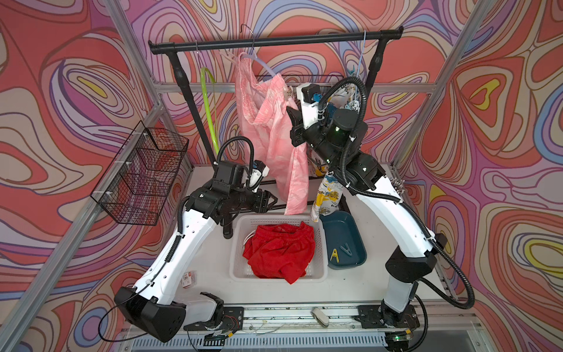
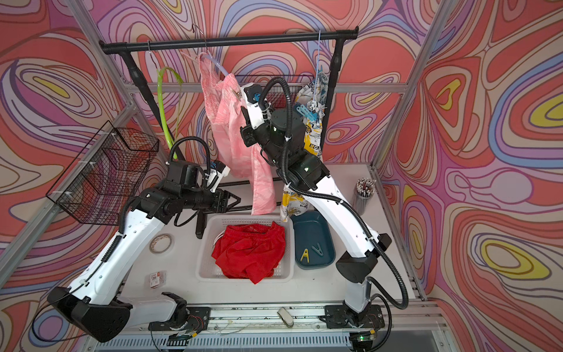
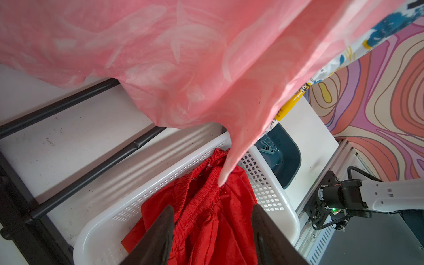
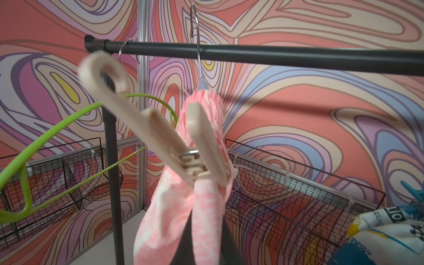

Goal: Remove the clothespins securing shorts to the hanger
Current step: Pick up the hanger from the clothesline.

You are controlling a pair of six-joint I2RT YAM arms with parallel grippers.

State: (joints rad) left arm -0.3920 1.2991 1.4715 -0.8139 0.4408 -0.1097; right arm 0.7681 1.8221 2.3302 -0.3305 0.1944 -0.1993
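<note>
Just under the black rail (image 1: 274,41) I have the right arm reared up steeply, its right gripper (image 1: 293,117) pinched on the cloth just below the beige clothespin (image 4: 181,149) at the waistband of the hanging pink shorts (image 1: 268,122), while far beneath that rail the left arm reaches out level, left gripper (image 3: 212,213) parted and holding nothing.

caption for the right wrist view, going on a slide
beige clothespin against the pink shorts hanging from the black rail, green hanger beside
</note>
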